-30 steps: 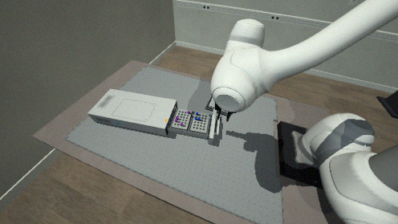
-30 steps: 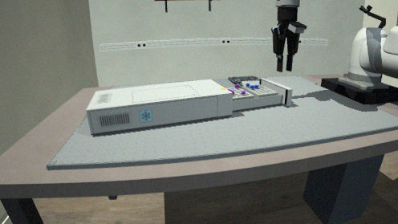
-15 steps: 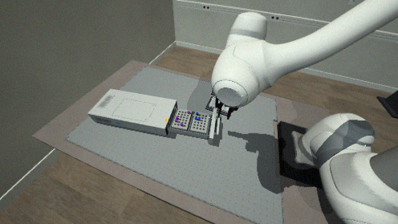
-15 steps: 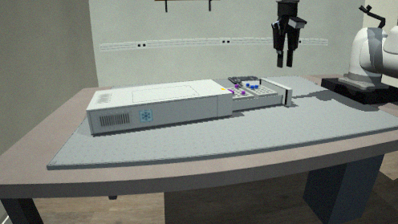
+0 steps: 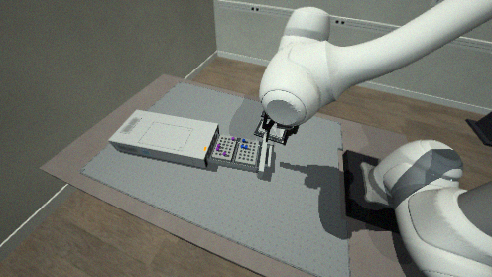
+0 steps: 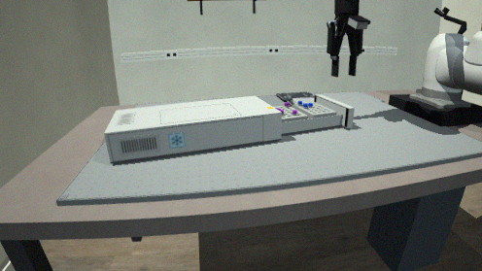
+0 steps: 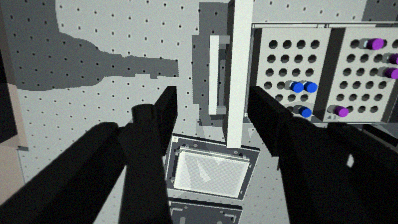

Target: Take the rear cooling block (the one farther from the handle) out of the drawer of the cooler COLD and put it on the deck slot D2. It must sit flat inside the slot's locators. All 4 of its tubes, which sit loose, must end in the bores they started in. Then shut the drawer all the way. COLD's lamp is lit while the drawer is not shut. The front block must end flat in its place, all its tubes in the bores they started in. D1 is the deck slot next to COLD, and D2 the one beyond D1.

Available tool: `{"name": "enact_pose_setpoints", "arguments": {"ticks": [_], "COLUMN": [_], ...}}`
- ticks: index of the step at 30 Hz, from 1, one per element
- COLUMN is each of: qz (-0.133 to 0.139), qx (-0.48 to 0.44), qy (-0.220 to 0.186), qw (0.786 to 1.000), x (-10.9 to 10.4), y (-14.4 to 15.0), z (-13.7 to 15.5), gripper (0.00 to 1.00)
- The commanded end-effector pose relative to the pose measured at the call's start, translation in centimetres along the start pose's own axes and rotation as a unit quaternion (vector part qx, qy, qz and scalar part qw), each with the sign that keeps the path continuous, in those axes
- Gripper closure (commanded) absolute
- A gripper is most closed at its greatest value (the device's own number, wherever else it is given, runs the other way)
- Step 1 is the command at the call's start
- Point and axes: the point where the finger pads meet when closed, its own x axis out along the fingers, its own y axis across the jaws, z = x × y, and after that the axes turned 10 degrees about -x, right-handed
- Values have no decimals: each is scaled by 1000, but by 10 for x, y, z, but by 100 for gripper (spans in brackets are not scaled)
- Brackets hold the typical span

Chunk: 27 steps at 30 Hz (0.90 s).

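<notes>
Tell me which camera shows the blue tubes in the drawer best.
The wrist camera: it looks straight down, so the blue tubes stand out singly in their holes. The top view shows them as small blue dots; the exterior view sees them low, bunched together.
</notes>
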Motion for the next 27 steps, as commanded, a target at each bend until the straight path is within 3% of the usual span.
{"name": "enact_pose_setpoints", "arguments": {"ticks": [1, 27], "qz": [0, -1], "qx": [1, 1], "qy": [1, 1], "qw": [1000, 1000], "x": [-1, 2], "y": [14, 107], "z": [1, 16], "gripper": [34, 34]}}
